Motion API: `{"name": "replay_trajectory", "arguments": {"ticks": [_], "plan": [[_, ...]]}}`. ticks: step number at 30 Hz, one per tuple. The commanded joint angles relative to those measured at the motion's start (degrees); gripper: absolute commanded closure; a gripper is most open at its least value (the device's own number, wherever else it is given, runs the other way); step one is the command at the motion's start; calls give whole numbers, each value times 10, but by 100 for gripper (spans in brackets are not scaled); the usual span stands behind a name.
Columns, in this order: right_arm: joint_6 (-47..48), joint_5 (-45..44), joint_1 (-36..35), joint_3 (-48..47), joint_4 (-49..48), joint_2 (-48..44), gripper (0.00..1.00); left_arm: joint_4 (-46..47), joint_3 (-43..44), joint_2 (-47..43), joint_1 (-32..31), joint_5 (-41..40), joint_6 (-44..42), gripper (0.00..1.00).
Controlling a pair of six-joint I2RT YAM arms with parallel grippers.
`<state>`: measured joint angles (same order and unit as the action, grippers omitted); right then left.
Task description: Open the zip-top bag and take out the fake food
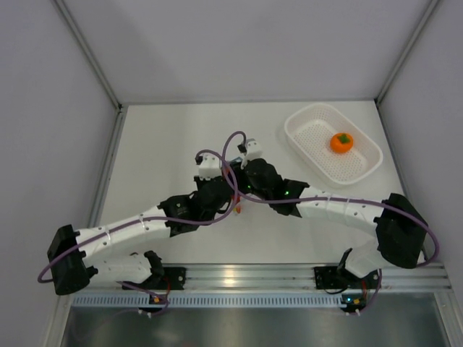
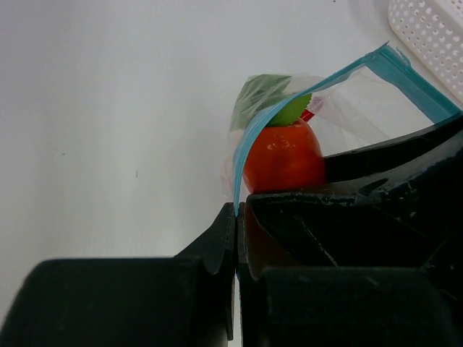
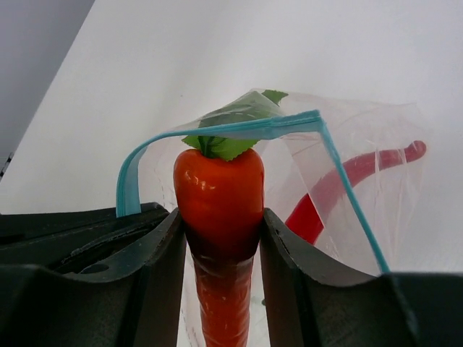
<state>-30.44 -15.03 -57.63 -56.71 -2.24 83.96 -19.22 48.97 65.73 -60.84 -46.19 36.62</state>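
Centrally on the tabletop, left end effector, clenched on the bag rim, holds its mouth agape so right end effector, grasping the carrot, can withdraw it; chili inside.

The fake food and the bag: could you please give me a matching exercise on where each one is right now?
Things: 1 carrot; 2 chili pepper; 3 orange; 4 zip strip.
Places: A in the white basket; B pinched by the left gripper; C gripped by the right gripper; D lying inside the zip-top bag.
Pairs: 1-C, 2-D, 3-A, 4-B.
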Motion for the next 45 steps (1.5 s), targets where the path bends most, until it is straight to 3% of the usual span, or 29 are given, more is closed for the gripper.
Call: {"name": "replay_trajectory", "arguments": {"ticks": [1,8,12,21,30,40,45], "plan": [[35,35,1,-6,-80,-13,100,22,-5,-15,0,-22,-2,100],[42,63,-1,37,-109,-72,100,-29,16,5,2,-70,36,100],[54,89,-1,39,-78,-94,100,-65,25,10,10,-93,83,100],[107,169,-1,68,-97,-120,100,-64,11,-10,27,-78,112,100],[80,60,1,116,-236,-147,100,-63,10,-10,28,-47,117,100],[70,36,4,122,-362,-145,100,-61,8,7,28,-37,127,100],[54,-92,4,193,-573,-135,100,-62,10,13,27,-32,132,100]]}}
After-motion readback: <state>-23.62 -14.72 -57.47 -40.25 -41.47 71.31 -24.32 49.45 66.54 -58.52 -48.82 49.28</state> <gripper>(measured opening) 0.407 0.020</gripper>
